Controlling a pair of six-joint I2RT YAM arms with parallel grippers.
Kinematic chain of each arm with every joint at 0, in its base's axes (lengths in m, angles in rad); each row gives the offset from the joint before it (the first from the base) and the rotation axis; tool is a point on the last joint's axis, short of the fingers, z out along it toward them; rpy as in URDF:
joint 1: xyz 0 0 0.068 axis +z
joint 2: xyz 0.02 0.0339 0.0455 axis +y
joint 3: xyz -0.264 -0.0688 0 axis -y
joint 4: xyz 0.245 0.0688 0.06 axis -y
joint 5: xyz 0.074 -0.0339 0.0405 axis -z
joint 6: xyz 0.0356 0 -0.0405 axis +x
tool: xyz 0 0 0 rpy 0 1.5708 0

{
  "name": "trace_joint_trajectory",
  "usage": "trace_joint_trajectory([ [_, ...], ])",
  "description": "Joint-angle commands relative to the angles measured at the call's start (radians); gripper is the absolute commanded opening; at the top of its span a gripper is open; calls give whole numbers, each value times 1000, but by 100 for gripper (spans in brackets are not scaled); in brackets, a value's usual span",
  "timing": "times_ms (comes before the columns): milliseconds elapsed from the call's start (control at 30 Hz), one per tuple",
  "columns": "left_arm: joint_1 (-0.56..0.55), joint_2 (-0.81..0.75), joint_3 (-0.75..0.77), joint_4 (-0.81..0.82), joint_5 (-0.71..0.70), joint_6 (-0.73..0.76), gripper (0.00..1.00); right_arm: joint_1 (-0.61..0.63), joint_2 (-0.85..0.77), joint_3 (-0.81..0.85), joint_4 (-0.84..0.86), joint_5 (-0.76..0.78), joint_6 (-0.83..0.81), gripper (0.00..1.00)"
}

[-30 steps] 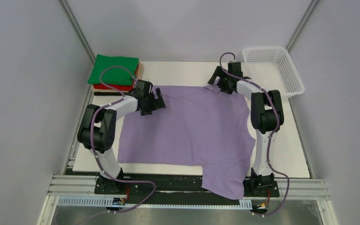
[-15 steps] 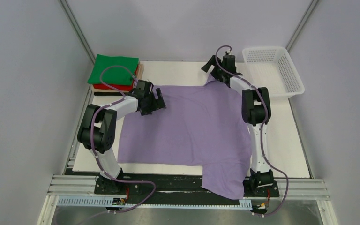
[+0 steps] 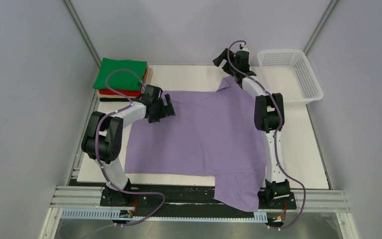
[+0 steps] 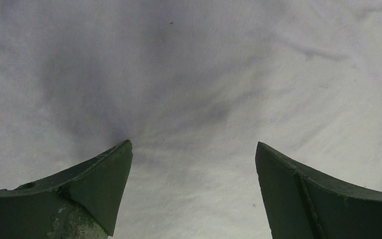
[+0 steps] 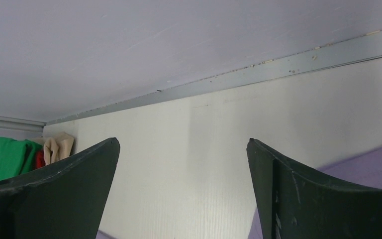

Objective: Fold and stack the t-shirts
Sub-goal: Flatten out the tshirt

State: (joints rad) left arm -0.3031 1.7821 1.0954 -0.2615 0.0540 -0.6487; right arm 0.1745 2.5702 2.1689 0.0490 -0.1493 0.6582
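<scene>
A lavender-purple t-shirt (image 3: 204,134) lies spread on the white table (image 3: 189,74), with one part hanging over the front edge. My left gripper (image 3: 163,107) is open and low over the shirt's far left corner; in the left wrist view (image 4: 194,149) wrinkled pale cloth fills the gap between the jaws. My right gripper (image 3: 221,59) is open and empty, raised at the back above the shirt's far right corner (image 3: 229,82). In the right wrist view (image 5: 184,142) it faces bare table and the back wall. Folded green (image 3: 121,73), red (image 3: 119,92) and tan (image 3: 149,74) shirts are stacked back left.
A white mesh basket (image 3: 291,74) stands at the back right corner. The stack of folded shirts also shows at the left of the right wrist view (image 5: 10,157), and a strip of purple cloth (image 5: 373,159) at its right. Grey walls close in on three sides.
My right gripper has moved back and up from the shirt's far right corner, open; that corner now sits a little farther back. The left arm has not moved.
</scene>
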Motion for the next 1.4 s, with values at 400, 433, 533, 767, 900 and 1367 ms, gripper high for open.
trace_joint_trajectory([
  [400, 1, -87, -16, -3, -16, 21, 100, 45, -452, -640, -44, -50, -87, 100],
  [433, 1, -87, -16, -2, -16, 20, 100, 48, -442, -636, -44, -52, -85, 100],
  [533, 1, -86, -19, -5, -20, 21, 100, 52, -409, -609, -44, -64, -69, 100],
  [767, 1, -71, -8, -15, -26, 22, 100, 67, -258, -429, -68, -89, -83, 100],
  [900, 1, -80, -11, -21, -45, 24, 100, 76, -139, -230, -102, -92, -97, 100],
  [1367, 1, -154, 0, -65, -46, 27, 100, 122, -310, -228, -241, 16, -263, 100],
])
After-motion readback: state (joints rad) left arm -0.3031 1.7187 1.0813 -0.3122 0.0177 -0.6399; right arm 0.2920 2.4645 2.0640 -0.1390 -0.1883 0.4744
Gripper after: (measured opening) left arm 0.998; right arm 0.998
